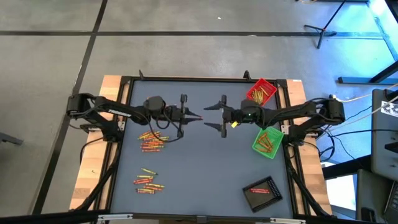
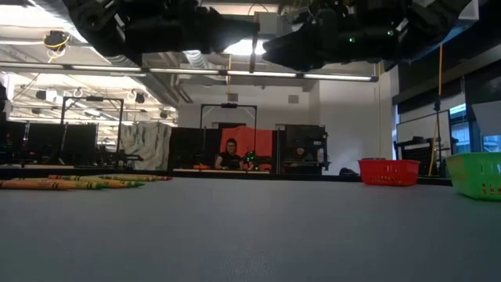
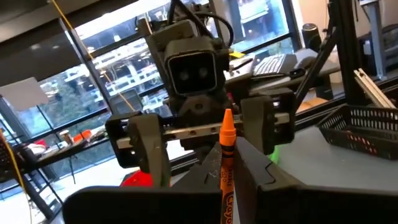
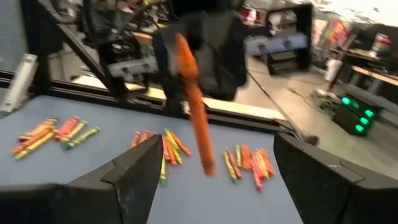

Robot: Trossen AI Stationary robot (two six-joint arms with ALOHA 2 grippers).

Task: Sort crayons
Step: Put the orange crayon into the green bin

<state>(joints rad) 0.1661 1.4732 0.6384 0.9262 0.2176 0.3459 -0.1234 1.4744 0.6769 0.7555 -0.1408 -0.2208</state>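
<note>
Low view crops both arms, orange crayon (image 3: 226,163) still visible.

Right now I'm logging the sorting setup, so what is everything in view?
held crayon: one, orange, in the left gripper, mid-table
loose crayons: two piles, red, orange, yellow, some green, table's left side
red tray: one, far right corner, crayons inside
green tray: one, right edge, crayons inside
black tray: one, near right
people: two seated, background
left gripper: shut on the orange crayon
right gripper: open, facing the crayon tip
</note>
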